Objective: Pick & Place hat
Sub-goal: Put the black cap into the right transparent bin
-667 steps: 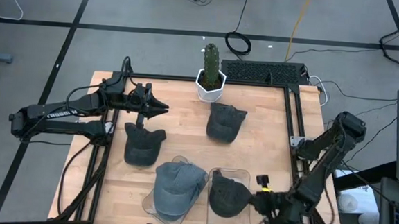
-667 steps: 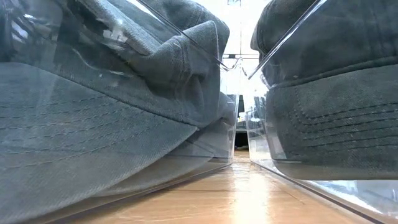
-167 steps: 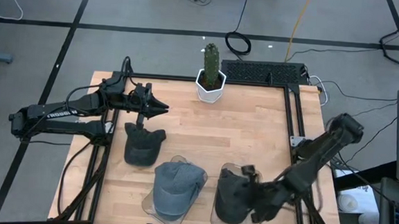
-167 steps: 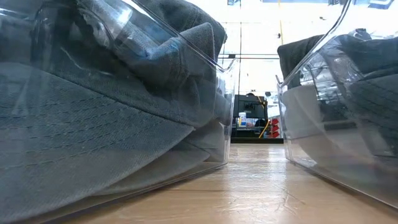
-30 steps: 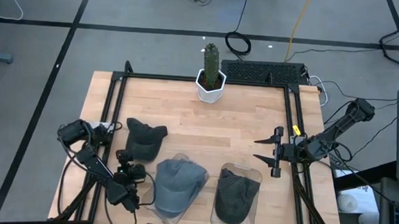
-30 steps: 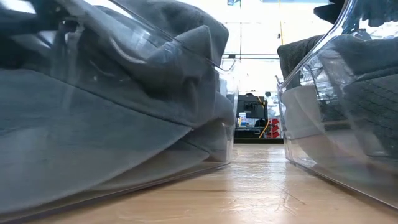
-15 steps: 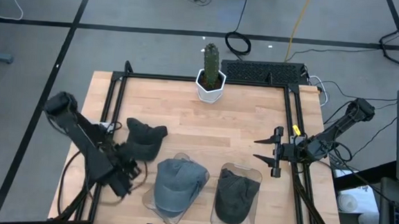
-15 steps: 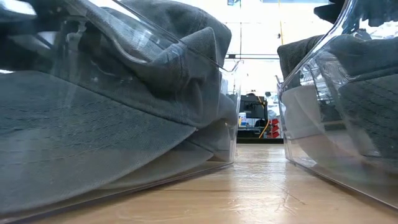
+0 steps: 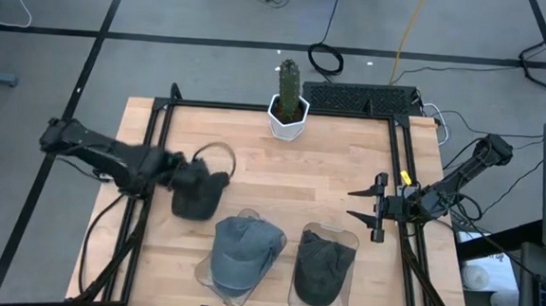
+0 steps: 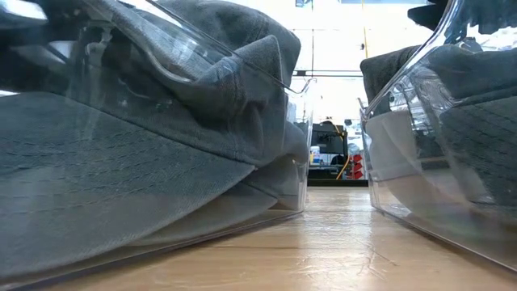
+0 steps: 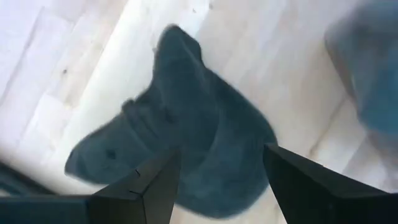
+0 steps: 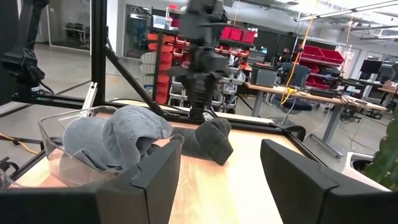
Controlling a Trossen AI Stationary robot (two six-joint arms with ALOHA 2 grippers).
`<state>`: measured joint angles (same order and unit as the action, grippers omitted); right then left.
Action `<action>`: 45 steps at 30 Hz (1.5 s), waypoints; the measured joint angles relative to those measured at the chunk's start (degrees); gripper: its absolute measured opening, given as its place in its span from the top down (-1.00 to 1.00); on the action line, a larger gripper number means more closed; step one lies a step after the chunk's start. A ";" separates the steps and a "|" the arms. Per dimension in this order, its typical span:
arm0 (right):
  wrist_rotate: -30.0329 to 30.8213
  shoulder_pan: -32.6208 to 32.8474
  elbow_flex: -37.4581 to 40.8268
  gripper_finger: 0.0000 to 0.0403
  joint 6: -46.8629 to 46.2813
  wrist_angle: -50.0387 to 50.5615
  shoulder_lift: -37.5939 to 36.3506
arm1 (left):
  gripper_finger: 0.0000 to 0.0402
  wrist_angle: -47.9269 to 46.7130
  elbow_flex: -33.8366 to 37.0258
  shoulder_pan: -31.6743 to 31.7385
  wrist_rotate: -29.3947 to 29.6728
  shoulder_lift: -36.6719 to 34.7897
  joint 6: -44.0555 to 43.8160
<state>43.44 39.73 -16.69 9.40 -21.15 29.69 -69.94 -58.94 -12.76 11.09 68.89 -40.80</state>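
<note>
A dark grey hat [image 9: 199, 194] lies loose on the wooden table left of centre, crown up; it also shows in the left wrist view [image 11: 193, 137] and the right wrist view [image 12: 208, 140]. My left gripper [image 9: 179, 173] hangs open over this hat, pointing down, its fingers [image 11: 146, 186] on either side of the crown. A blue-grey hat [image 9: 243, 251] lies in a clear bin, and another dark hat [image 9: 323, 270] lies in a second clear bin. My right gripper [image 9: 351, 203] is open and empty at the table's right side. My left gripper stands open just over the dark hat's crown [image 11: 211, 155], coming from above. I cannot tell whether its fingertips touch the cloth. The hat lies flat on the table.
A cactus in a white pot [image 9: 287, 106] stands at the far edge's middle. The two clear bins [image 10: 295, 89] stand side by side at the near edge. A black frame [image 9: 401, 161] runs around the table. Bare wood lies between the pot and the bins.
My left arm has swung from the table's near left corner toward the far edge and the right, and now hangs over the loose dark hat. The hat has stayed where it was. My right arm has drawn back from the bins.
</note>
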 joint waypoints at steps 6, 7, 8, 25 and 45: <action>0.00 0.02 0.00 -0.05 -0.15 0.02 0.02 | -0.19 -0.55 1.07 15.10 -2.41 0.02 14.14; 0.00 0.02 0.00 -0.05 -0.17 0.02 0.00 | -0.19 -0.10 1.54 17.03 -4.74 0.08 16.43; 0.00 0.02 0.00 -0.05 -0.17 0.00 0.02 | -0.19 0.13 2.10 19.12 -7.21 0.10 18.78; 0.00 0.01 0.00 -0.05 0.09 0.46 0.12 | -0.19 10.08 13.62 28.77 -18.52 0.83 40.57; 0.11 0.01 0.00 -0.05 -1.22 1.30 0.12 | 0.91 6.10 12.30 26.64 -23.58 6.18 33.76</action>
<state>43.55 39.74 -16.69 8.19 -19.85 29.81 -63.84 -46.63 13.88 -12.49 75.07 -7.04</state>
